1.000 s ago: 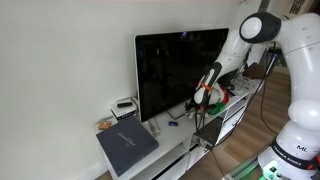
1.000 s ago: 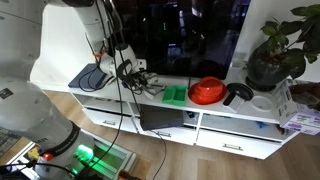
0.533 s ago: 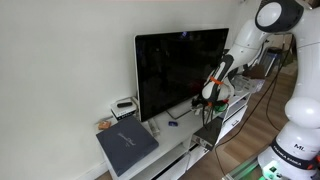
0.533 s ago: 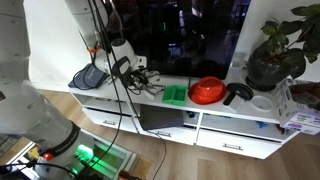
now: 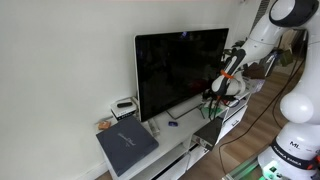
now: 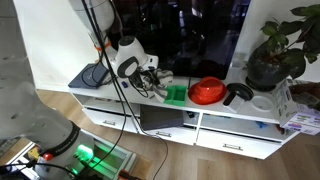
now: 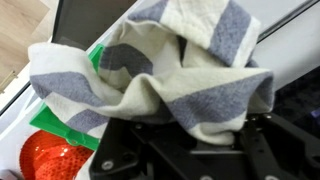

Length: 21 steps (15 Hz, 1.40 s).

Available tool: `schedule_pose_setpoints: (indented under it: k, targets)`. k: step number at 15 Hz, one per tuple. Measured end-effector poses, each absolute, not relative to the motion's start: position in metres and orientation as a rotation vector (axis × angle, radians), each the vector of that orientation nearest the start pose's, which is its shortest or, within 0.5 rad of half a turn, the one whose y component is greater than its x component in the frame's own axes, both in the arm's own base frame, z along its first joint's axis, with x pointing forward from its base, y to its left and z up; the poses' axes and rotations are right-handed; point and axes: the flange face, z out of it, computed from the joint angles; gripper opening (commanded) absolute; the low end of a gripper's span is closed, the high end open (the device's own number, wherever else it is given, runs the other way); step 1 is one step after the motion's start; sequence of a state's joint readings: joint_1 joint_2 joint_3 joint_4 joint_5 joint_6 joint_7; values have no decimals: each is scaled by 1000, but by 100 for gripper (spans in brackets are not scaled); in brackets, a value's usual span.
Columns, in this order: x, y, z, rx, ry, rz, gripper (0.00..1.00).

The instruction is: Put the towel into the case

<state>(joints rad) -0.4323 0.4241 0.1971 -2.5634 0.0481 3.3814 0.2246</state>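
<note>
My gripper [image 7: 213, 136] is shut on the towel [image 7: 170, 70], a limp cream cloth with grey-blue stripes that fills most of the wrist view and hangs over the fingers. Below it at the left lies the bright green case [image 7: 55, 122], with a round red hat [image 7: 50, 160] beside it. In an exterior view the gripper [image 6: 150, 79] hangs just left of the green case [image 6: 176, 94] and the red hat [image 6: 207, 91] on the white cabinet. In an exterior view the gripper [image 5: 215, 95] is in front of the TV's right end.
A large black TV [image 5: 180, 70] stands behind on the white cabinet [image 6: 120, 100]. A flat dark grey slab [image 5: 127, 145] lies at the cabinet's end. A black object [image 6: 238, 94] and a potted plant [image 6: 275, 50] stand beyond the red hat. Cables hang near the gripper.
The arm has carried the towel along the cabinet in front of the TV towards the green case, and the gripper is now close beside it.
</note>
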Motion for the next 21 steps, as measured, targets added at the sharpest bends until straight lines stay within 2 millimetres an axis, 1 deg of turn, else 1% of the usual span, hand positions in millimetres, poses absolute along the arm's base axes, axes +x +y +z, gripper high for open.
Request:
schedule_pose_setpoints:
  k: [6,10,13,21]
  targets:
    - [450,-160,169,-2802,1064,-751,0]
    - [457,-188,169,-2716,1225,-784,0]
    - [466,-206,159,-2654,1321,-759,0]
    - [494,-245,112,-2558,1474,-546,0]
